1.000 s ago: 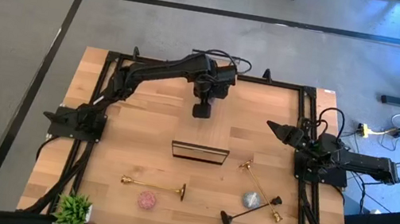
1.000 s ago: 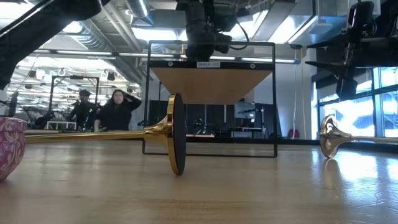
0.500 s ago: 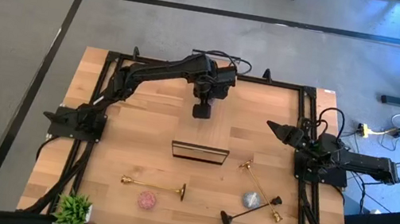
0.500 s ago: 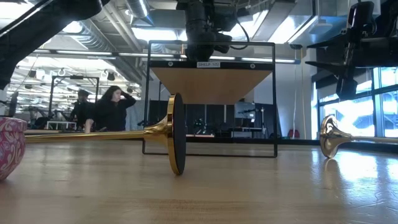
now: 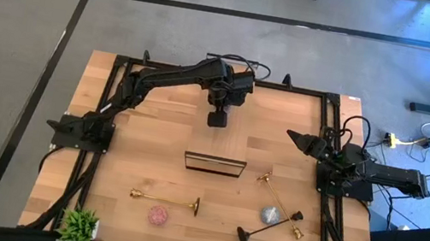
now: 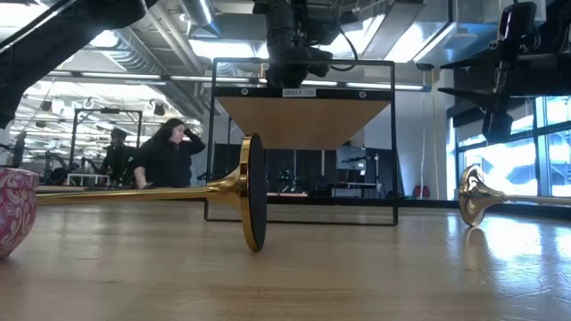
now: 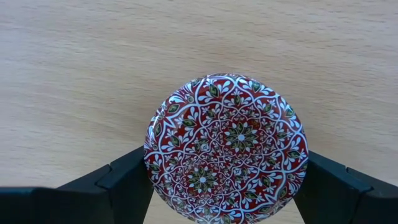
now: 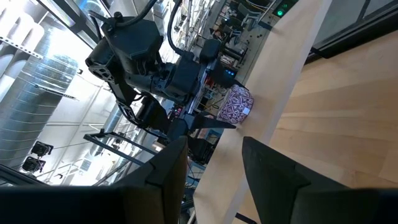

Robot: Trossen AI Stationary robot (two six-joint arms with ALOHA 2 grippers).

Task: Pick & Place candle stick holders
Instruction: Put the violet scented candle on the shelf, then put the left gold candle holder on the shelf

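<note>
Broadly, the tabletop (image 5: 153,128) is pale butcher-block wood with visible plank seams, ringed by a black metal frame. On its middle stands a small shelf (image 5: 214,164): a thin black wire frame carrying a flat light wooden board, which in the low view (image 6: 303,116) shows as a wedge-shaped underside.

Next in size, the left arm reaches from the left edge toward the far middle of the tabletop. Its left end effector (image 5: 216,119) hangs above the wood behind the shelf, its 2 dark fingers (image 7: 118,186) set wide and pressed against opposite sides of a round patterned cup (image 7: 227,146), a glossy red disc-shaped face with white floral tracery. The right end effector (image 5: 292,136) waits at the right edge, fingers partly apart and holding nothing.

Lying flat near the front are the slender stems. A gold candle stick holder (image 5: 165,199) of polished metal lies left of centre, its round flat base on edge (image 6: 253,192). Another gold stem (image 5: 275,203) runs diagonally at the right, crossed by a matte black holder (image 5: 267,226) with a round foot.

Smallest, a sparkly pink cup (image 5: 158,214) sits just in front of the left gold stem, and a spiky green potted plant (image 5: 79,225) stands at the front-left corner.
</note>
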